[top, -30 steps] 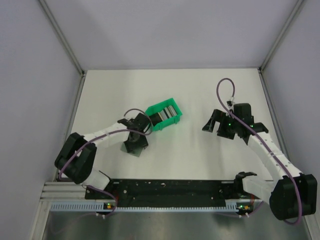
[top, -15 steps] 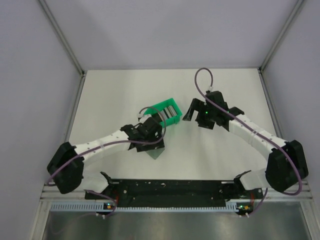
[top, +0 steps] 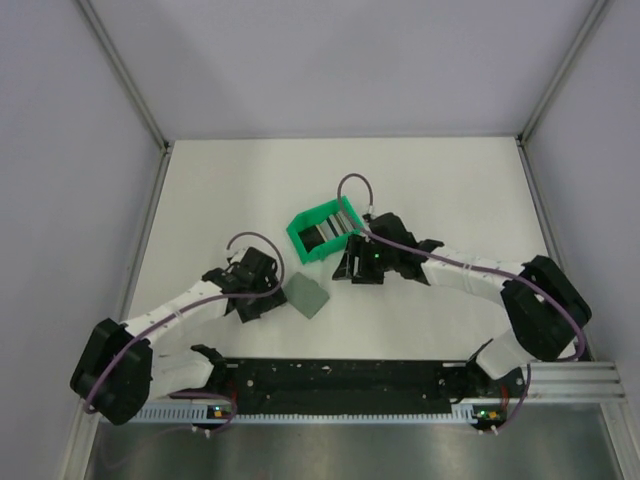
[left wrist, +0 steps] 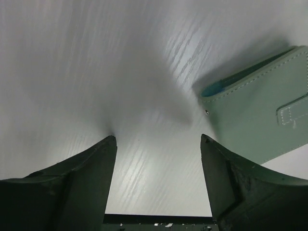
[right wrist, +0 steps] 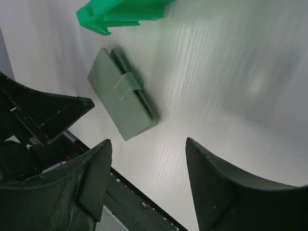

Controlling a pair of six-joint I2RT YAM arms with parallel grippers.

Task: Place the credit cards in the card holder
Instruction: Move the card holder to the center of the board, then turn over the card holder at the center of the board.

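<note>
The card holder (top: 306, 297), a closed grey-green wallet with a strap, lies flat on the white table. It also shows in the left wrist view (left wrist: 260, 103) and the right wrist view (right wrist: 122, 98). The credit cards (top: 326, 233) stand on edge inside the bright green bin (top: 300, 222). My left gripper (top: 264, 296) is open just left of the card holder, apart from it, with only bare table between its fingers (left wrist: 159, 138). My right gripper (top: 347, 268) is open beside the bin's near right corner, holding nothing (right wrist: 147, 140).
The green bin (right wrist: 120, 12) sits just beyond the card holder. The black base rail (top: 340, 375) runs along the table's near edge. Grey walls enclose the table on the left, right and back.
My left gripper carried the card holder to the right, let go of it and drew back to the left. The right arm swung left and nearer, from the right side to the bin.
</note>
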